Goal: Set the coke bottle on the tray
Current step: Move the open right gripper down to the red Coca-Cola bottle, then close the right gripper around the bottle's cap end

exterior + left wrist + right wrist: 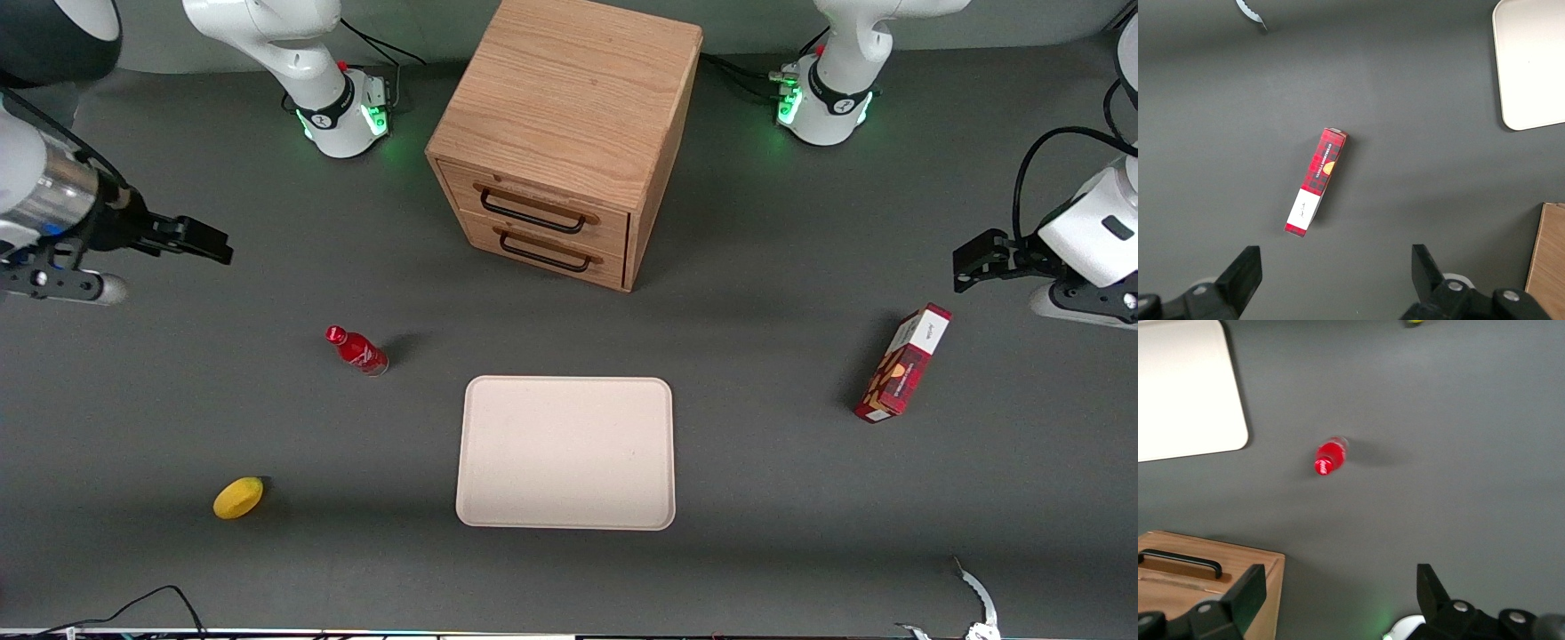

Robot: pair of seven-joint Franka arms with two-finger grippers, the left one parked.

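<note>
- Lying nearest the front camera on the worktop [800,533], the tray [565,452] sits bare.
- The coke bottle [357,350] stands upright just beside it, not touching.
- Farther up at the frame's left edge, the pincer [200,240] hovers wide open, holding nothing.

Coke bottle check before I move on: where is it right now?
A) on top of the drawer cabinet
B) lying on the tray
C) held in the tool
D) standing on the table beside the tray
D: the coke bottle stands on the table, apart from the bare tray, while the tool hangs open off toward the working arm's end, holding nothing.
</note>
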